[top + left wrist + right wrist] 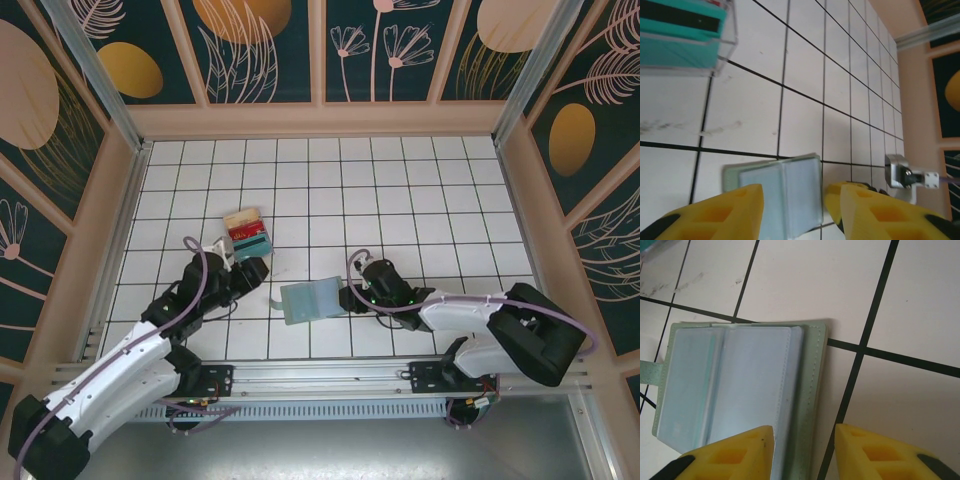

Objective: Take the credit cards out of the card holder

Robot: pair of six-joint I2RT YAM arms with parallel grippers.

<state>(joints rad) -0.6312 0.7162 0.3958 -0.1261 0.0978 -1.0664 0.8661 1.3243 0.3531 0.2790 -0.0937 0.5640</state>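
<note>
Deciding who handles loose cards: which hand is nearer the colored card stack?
Left. The left hand sits just near-side of the card stack; the right hand is at the card holder's right edge.

Right gripper (pixel 804 442) sits low over the card holder (pixel 740 380) — the grey-green wallet lies spread flat on the white tiled table (pixel 815 280), pale sleeves facing up. Jaws parted: one yellow finger (pixel 730 460) overlaps the wallet's stitched border, the other hangs over bare tile — the wallet's edge between them.

Card holder (pixel 815 370) has matt, stitched leather-like cover w/ prob. glossy plastic sleeves; table (pixel 810 280) smooth tile, lightly scuffed.
</note>
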